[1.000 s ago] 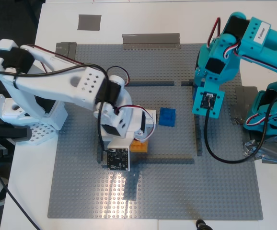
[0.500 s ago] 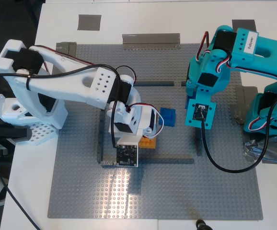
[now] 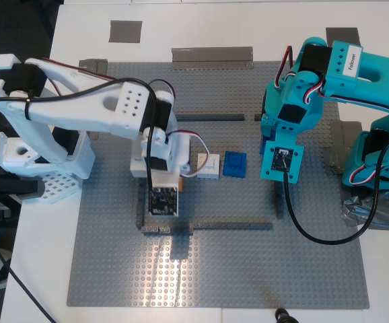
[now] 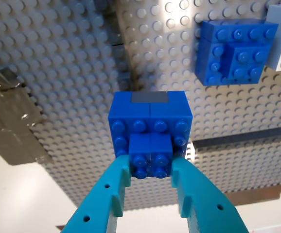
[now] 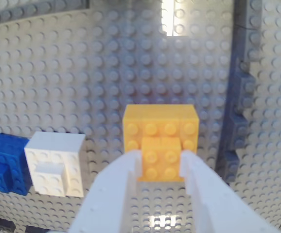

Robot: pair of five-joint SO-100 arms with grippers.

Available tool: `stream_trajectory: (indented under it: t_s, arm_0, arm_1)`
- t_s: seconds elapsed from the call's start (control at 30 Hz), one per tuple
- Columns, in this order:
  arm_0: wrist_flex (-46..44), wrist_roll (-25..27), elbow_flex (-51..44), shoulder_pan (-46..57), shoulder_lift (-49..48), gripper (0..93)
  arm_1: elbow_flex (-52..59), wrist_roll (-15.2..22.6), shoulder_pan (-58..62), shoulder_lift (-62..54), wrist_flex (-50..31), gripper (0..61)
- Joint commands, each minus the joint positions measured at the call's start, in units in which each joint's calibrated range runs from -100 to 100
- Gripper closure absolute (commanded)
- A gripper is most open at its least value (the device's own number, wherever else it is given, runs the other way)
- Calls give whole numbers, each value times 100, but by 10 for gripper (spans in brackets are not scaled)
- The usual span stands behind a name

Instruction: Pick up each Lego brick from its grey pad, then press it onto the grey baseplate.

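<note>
Orange brick (image 5: 160, 140) clamped in the jaws of my second gripper (image 5: 161, 167), blue brick (image 4: 150, 130) in those of my first gripper (image 4: 151, 166), both above the grey baseplate (image 3: 248, 269); carrying step; next, pressing down squarely onto studs

On the grey baseplate (image 3: 114, 269), the white brick (image 3: 208, 165) sat close to the placed brick (image 3: 234, 163), to the exterior view's left of it. My second gripper (image 5: 157, 167) held 1 brick (image 5: 161, 141) above the baseplate, to the exterior view's left of the white brick. My first gripper (image 4: 151, 167) held another brick (image 4: 150, 131) to the exterior view's right of the placed pair.
</note>
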Motion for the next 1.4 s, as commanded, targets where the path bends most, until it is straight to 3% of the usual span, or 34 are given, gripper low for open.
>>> stream_trajectory:
  t_s: [0.0, 0.53, 0.77, 1.37]
  arm_0:
    - [-22, -31, -93, -50, 11, 927]
    - [-193, -290, -84, -551, 226, 927]
    - [-526, -290, -93, -551, 672, 927]
    - [-689, -295, -48, -551, 741, 927]
  arm_1:
    - [63, -225, -367, -454, -123, 612]
    - [-244, -469, -759, -16, -741, 612]
    - [-235, -454, -773, 52, -847, 612]
    - [-100, -254, -969, 318, -741, 612]
